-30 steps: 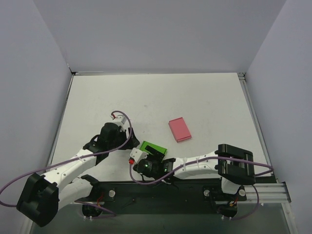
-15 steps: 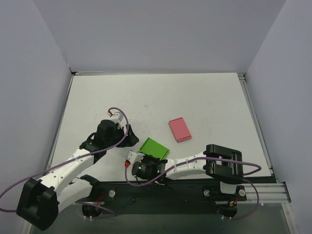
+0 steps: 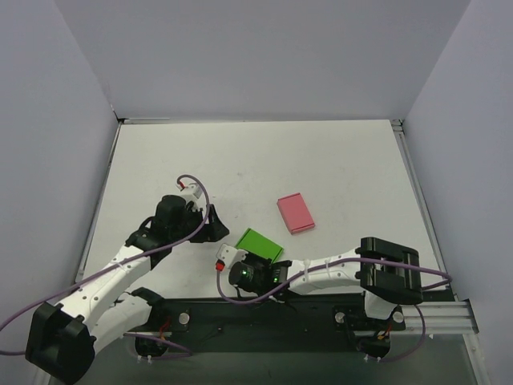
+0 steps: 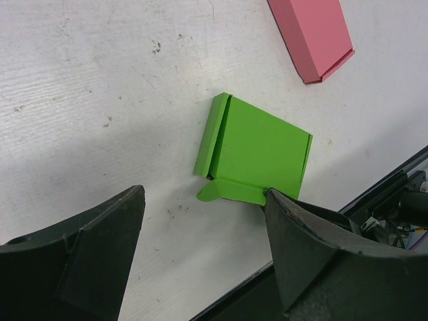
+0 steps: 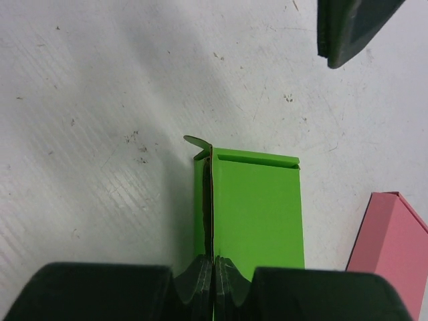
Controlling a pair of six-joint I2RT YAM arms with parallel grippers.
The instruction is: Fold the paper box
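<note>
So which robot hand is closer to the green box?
Right. The right gripper is shut on a flap of the green box; the left gripper hangs open just beside it.

This is a robot lab. Plain pale walls point(image 3: 264, 56) box in a white bench point(image 3: 240, 152), two cabled arms point(image 3: 112, 277) bolted at its edge.

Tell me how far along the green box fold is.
Late. Done: the small bright green card box has one side flap raised. In hand: the right gripper is shut on that flap. Remaining: that flap and its tab to tuck in; the left gripper hangs open, empty.
</note>
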